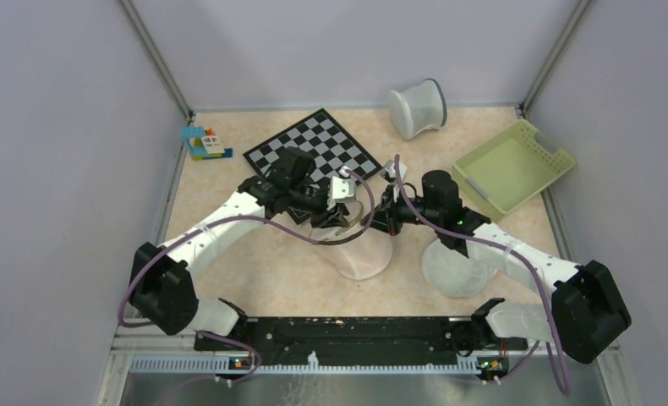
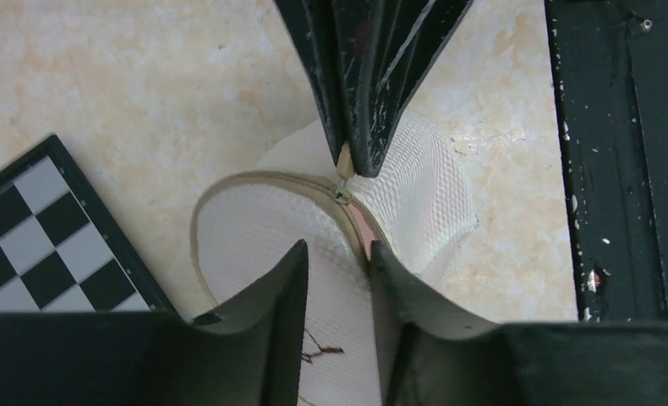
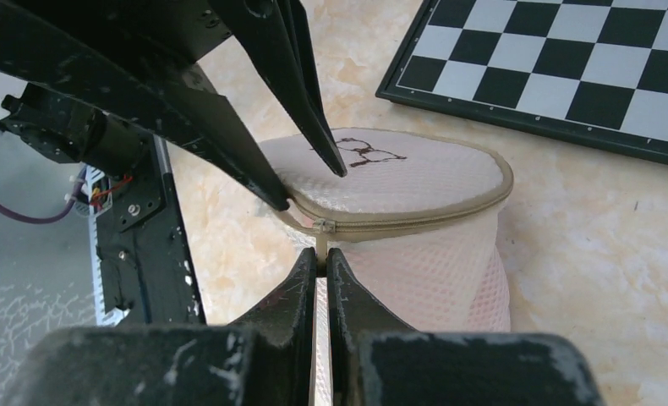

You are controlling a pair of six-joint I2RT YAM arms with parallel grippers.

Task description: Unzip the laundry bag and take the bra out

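Round white mesh laundry bag [image 3: 398,182] stands mid-table, its beige zipper pull [image 3: 321,241] pinched in the closed right gripper [image 3: 321,262]. Left gripper [image 2: 337,262] closes on the bag's rim. Pale-pink bra [image 2: 362,227] shows through the gap. Black-and-white chessboard [image 1: 314,148] lies just behind.

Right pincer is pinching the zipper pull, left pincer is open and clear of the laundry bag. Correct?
Half right. The right pincer does pinch the zipper pull, but the left wrist view shows the left pincer still closing on the laundry bag at its zipper seam.
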